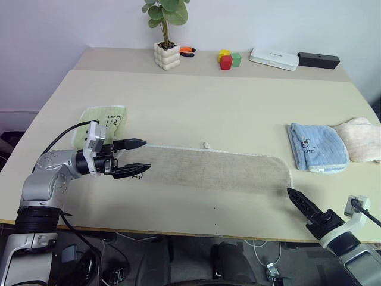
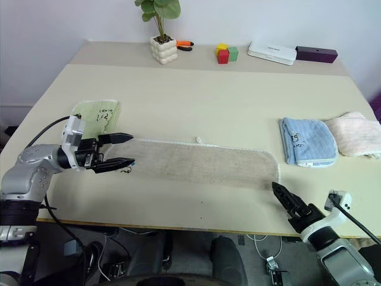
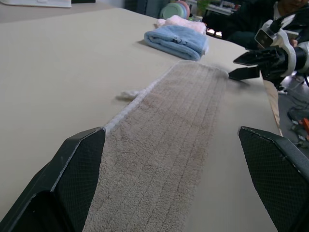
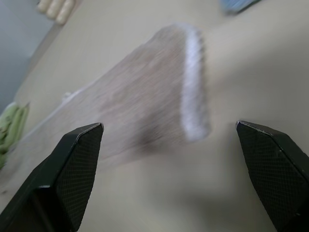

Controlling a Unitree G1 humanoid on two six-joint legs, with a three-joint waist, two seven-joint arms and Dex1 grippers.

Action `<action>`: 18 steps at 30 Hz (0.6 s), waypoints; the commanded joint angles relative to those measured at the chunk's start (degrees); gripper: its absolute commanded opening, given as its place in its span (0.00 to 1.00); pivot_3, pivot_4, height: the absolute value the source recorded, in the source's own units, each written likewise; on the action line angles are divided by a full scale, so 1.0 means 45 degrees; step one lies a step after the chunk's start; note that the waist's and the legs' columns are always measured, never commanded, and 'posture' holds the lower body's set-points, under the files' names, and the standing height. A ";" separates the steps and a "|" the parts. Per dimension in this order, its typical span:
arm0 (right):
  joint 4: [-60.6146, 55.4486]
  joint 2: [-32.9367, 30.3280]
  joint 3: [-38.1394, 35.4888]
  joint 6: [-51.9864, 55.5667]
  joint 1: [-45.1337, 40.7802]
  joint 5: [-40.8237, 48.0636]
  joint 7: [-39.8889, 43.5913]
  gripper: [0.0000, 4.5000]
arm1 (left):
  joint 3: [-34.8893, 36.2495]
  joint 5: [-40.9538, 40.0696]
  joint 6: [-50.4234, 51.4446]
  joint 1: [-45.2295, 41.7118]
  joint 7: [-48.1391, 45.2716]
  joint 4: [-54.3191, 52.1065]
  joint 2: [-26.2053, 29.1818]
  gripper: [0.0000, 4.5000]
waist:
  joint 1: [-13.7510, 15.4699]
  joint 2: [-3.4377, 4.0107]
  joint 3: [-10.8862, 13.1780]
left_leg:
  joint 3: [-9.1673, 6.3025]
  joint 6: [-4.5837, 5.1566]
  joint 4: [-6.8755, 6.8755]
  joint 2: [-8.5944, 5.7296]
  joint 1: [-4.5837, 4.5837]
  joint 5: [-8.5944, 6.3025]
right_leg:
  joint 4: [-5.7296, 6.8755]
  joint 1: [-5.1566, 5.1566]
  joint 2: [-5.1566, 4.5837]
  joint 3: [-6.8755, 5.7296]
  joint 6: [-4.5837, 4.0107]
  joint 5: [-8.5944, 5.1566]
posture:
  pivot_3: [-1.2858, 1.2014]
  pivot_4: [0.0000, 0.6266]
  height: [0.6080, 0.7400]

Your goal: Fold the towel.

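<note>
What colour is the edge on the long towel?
White, running along the beige-brown towel; the left wrist view shows it best.

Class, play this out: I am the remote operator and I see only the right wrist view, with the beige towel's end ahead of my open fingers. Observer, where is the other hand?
Observer: The left hand hovers open at the opposite end of the towel, its fingers pointing along the cloth.
Operator: Is the towel already folded?
Observer: It lies as one long narrow strip across the table, a small white loop at its far edge.
Operator: Anything beside my end?
Observer: A folded light blue towel lies just beyond it, with a pale pink one touching it.
Operator: And my own hand?
Observer: The right hand hovers open just off the towel's end.
</note>
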 commanded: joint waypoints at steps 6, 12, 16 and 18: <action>0.0346 -0.0011 0.1404 0.0235 -0.0341 -0.0667 0.0056 0.99 | 0.0230 -0.0183 0.0124 0.0176 0.0314 -0.0813 0.0001 1.00 | -0.0040 -0.0058 -0.0036 | -0.0009 0.0000 0.0017 0.0005 0.0007 0.0000 | 0.0010 0.0008 0.0002 -0.0002 -0.0006 0.0000 | 0.52 0.24 1.00; 0.1589 0.0495 0.1922 -0.0240 -0.1691 -0.1620 -0.0238 0.99 | 0.0304 -0.0195 0.0183 0.0289 0.0609 -0.1006 -0.0029 1.00 | -0.0342 -0.0321 -0.0197 | -0.0042 -0.0001 0.0030 0.0017 0.0024 0.0001 | 0.0003 0.0034 0.0021 -0.0001 -0.0055 -0.0005 | 0.52 0.24 1.00; 0.1885 0.0843 0.2230 -0.0211 -0.2470 -0.1738 -0.0513 0.99 | 0.0423 -0.0261 0.0272 0.0411 0.0733 -0.1225 0.0023 1.00 | -0.0489 -0.0372 -0.0229 | -0.0055 -0.0001 0.0032 0.0021 0.0027 0.0001 | -0.0005 0.0035 0.0008 0.0003 -0.0063 0.0001 | 0.52 0.24 1.00; 0.2231 0.0978 0.2077 -0.0176 -0.2743 -0.1553 -0.0571 0.87 | 0.0462 -0.0283 0.0313 0.0469 0.0775 -0.1310 0.0039 1.00 | -0.0555 -0.0382 -0.0235 | -0.0058 -0.0001 0.0031 0.0020 0.0028 0.0001 | -0.0005 0.0036 0.0003 0.0004 -0.0064 0.0001 | 0.52 0.24 1.00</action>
